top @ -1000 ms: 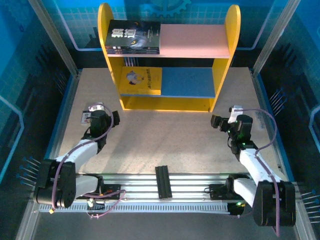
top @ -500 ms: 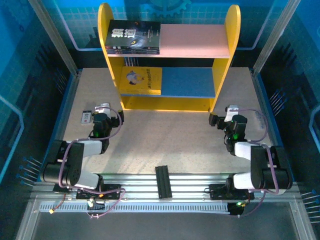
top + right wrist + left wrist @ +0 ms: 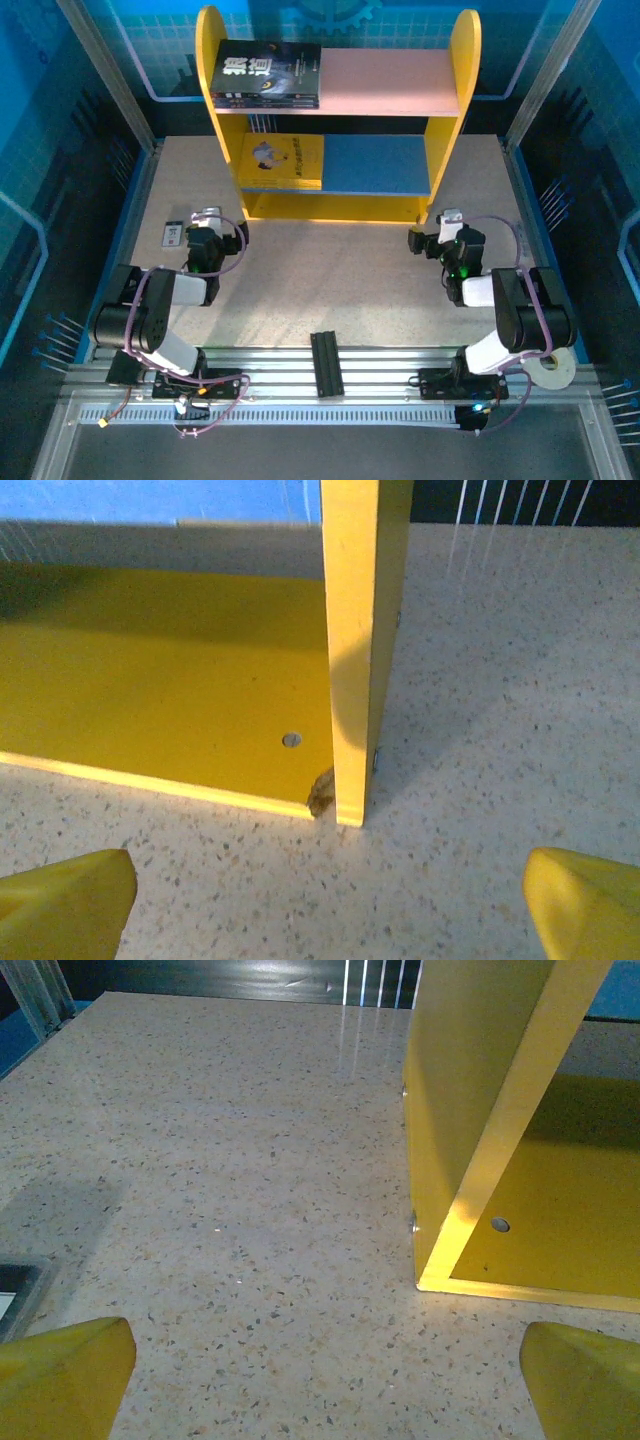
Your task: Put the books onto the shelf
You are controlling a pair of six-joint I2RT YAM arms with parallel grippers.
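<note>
The books (image 3: 268, 72) lie flat on the shelf (image 3: 462, 60) seen from above, the dark one at the left of the pink upper board and a yellow one (image 3: 283, 160) at the left of the blue lower board. At the left wrist, the left gripper (image 3: 320, 1385) gapes fully open, holding nothing, just before the shelf's left end. At the right wrist, the right gripper (image 3: 325, 905) is spread equally wide and empty before the shelf's right end.

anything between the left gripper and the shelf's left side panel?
Nothing. The left wrist view shows bare speckled tabletop between the left gripper and the shelf panel.
</note>
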